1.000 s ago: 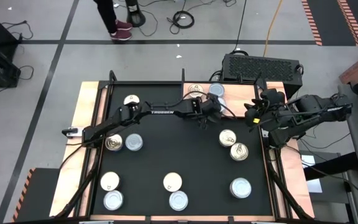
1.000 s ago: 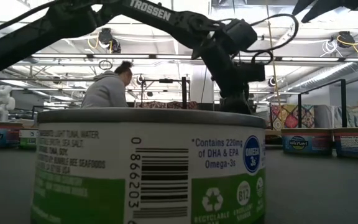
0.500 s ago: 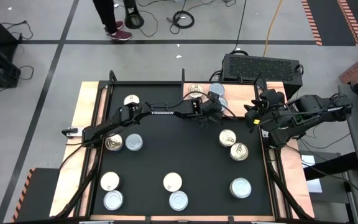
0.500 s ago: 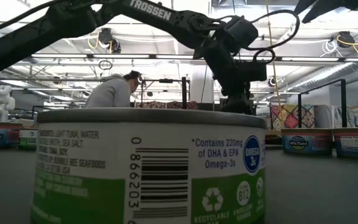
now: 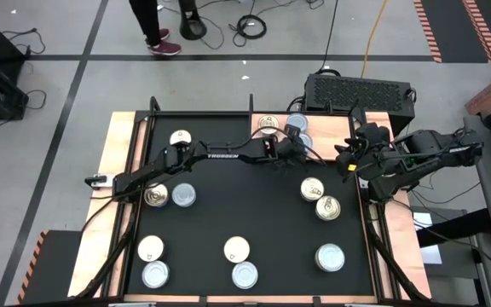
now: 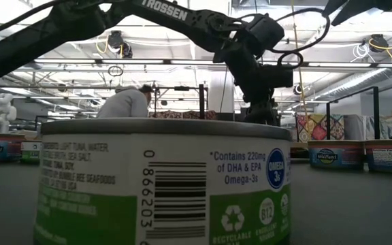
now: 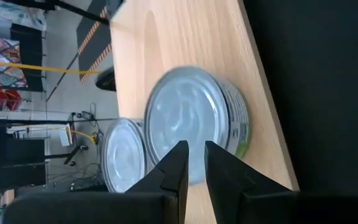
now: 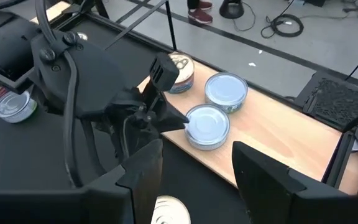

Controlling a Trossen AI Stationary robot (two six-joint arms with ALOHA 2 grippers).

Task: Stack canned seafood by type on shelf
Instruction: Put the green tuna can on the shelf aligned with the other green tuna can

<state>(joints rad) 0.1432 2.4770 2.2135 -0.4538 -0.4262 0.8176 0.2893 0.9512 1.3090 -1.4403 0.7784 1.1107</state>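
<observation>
While the left gripper (image 7: 191, 163) sits over the shelf (image 7: 185, 43), a pale wooden board with visible grain at the far edge of the black mat, we see its dark fingers only a narrow slit apart above a short round tin (image 7: 191, 121) with a smooth silver top, a second silver-topped tin (image 7: 122, 155) just beside it and a patterned-top one (image 8: 180, 70) near. Right gripper (image 8: 197, 168) waits at the table's right side, jaws spread, holding nothing. Remaining tins (image 5: 244, 275) are scattered on the mat (image 5: 245, 205).
</observation>
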